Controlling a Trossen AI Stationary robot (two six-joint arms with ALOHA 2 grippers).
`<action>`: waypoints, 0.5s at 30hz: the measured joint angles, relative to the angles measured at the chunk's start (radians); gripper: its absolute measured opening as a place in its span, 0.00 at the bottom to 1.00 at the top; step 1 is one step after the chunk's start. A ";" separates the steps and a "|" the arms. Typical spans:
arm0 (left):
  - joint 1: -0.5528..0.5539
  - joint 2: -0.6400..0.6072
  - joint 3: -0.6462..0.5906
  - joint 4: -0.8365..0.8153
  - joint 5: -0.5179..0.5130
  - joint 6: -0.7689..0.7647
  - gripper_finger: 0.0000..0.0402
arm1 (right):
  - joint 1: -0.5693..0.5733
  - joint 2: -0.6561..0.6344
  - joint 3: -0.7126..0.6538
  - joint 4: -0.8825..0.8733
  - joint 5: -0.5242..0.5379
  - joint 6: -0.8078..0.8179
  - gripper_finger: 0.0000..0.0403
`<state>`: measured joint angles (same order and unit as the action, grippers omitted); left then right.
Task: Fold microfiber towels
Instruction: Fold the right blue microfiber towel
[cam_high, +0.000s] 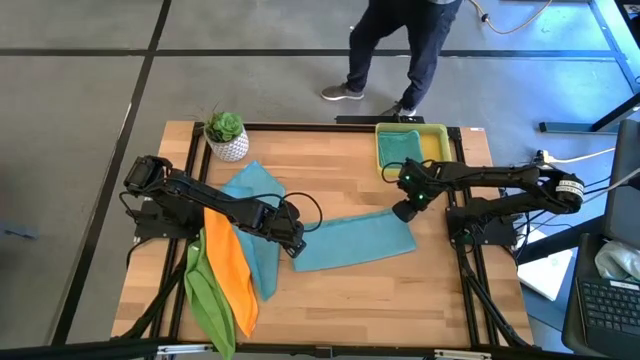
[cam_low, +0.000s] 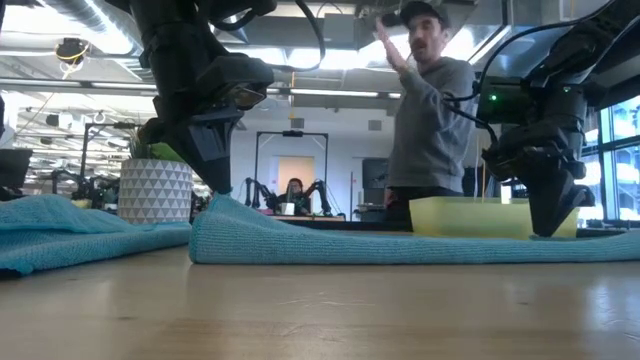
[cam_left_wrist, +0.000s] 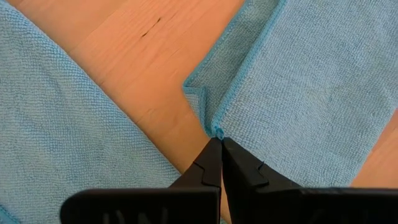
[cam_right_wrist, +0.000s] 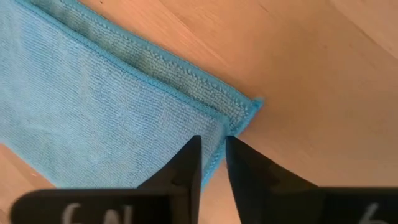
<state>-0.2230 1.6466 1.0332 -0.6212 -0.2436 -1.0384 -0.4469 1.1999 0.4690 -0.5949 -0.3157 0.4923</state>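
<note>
Lime green towel (cam_high: 207, 292) and orange towel (cam_high: 232, 272), overlapping, lie on the table to the left of the left gripper (cam_high: 295, 247), a teal towel (cam_high: 250, 195) under them. Left gripper: fingers pressed together, pinching the corner of the folded teal towel (cam_high: 355, 243), which stretches from it toward the right gripper (cam_high: 403, 212). Right gripper: fingers slightly parted astride that towel's opposite corner; yellow tray (cam_high: 437, 145) just beyond it.

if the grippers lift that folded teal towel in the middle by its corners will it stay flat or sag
Probably sag: the folded teal towel lies limp on the table, and its corner peaks where the left gripper pinches it. Its layers may slide apart, since the right gripper stands slightly open at the far corner.
</note>
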 joint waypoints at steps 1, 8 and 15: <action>0.000 0.000 0.000 0.000 0.000 0.000 0.00 | 0.000 0.000 0.000 0.000 0.000 0.000 0.21; 0.000 0.000 0.000 0.000 0.001 0.000 0.00 | 0.000 0.000 0.000 -0.001 0.014 0.002 0.29; 0.000 0.000 0.000 0.000 0.001 0.000 0.00 | 0.000 0.000 0.000 -0.003 0.021 0.010 0.24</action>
<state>-0.2230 1.6466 1.0332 -0.6212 -0.2424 -1.0383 -0.4469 1.1999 0.4690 -0.5976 -0.2943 0.5022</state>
